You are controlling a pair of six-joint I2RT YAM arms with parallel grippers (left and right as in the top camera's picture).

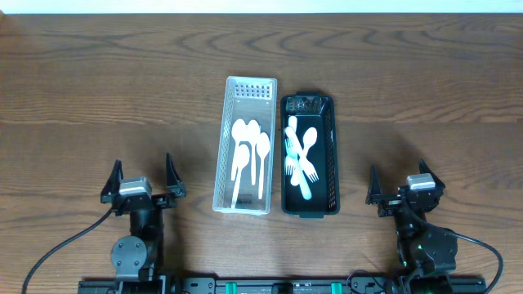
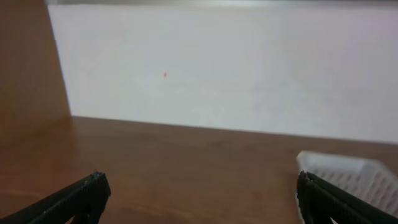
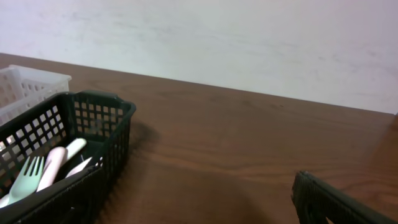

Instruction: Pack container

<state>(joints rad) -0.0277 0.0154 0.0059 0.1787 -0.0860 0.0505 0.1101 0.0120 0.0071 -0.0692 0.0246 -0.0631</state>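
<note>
- Spread wide and empty, left claw (image 1: 141, 171) and right claw (image 1: 400, 181) sit by the tabletop (image 1: 82, 82) edge.
- Between them, the white basket (image 1: 222, 147) holds spoons (image 1: 245, 147). Just beside it, the black basket (image 1: 334, 155) holds crossed forks (image 1: 310, 171).
- Risk: pinching crossed cutlery could snag neighbours or shove a light basket.

Brown grained wood, one white basket, one black.

The table (image 1: 98, 82) is dark reddish brown with wavy, darker grain streaks running along it. The white basket (image 1: 249, 82) has walls dotted with a fine grid of small holes, and the spoons (image 1: 243, 135) in it are creamy white. The black basket (image 1: 308, 98) has a coarser square lattice, and its cutlery (image 1: 301, 155) is pale mint and white. From the right wrist a fork (image 3: 28, 174) reads mint green beside a soft pink handle (image 3: 53, 165). The left gripper (image 1: 142, 167), right gripper (image 1: 398, 175) and cables (image 1: 57, 253) are black. The wall (image 2: 217, 68) is plain off-white with one tiny reddish speck (image 2: 165, 74).
</note>
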